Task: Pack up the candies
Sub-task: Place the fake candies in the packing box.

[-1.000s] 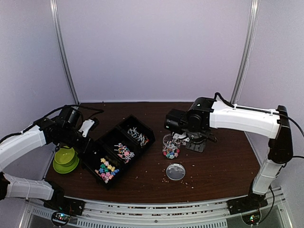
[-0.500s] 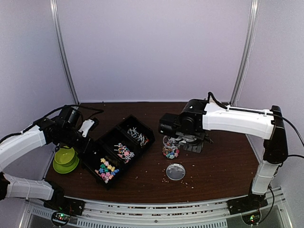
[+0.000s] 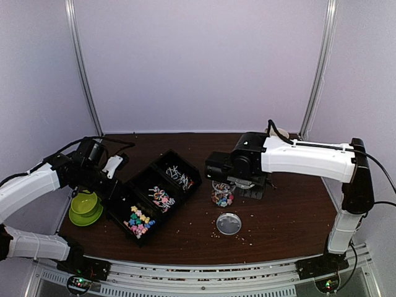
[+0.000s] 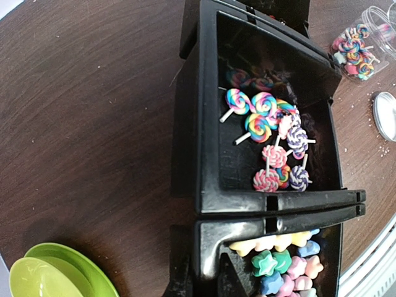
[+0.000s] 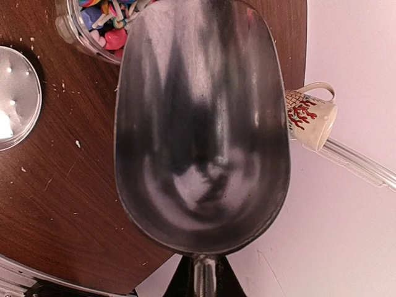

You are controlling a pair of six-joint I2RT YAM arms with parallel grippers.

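Jaws tight: left on tray, right on scoop, mouth toward candies

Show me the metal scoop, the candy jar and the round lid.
metal scoop (image 5: 201,124): right wrist view, middle of its bowl.
candy jar (image 5: 69,32): right wrist view, its clear rim.
round lid (image 3: 229,223): top view, its flat centre.

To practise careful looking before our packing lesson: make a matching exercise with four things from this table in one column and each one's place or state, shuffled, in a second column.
Things
1 metal scoop
2 clear jar
3 round lid
4 swirl lollipops

Place or state
A in the middle compartment of the black tray
B open, holding mixed candies
C empty
D lying flat on the table, off the jar

Pairs: 1-C, 2-B, 3-D, 4-A
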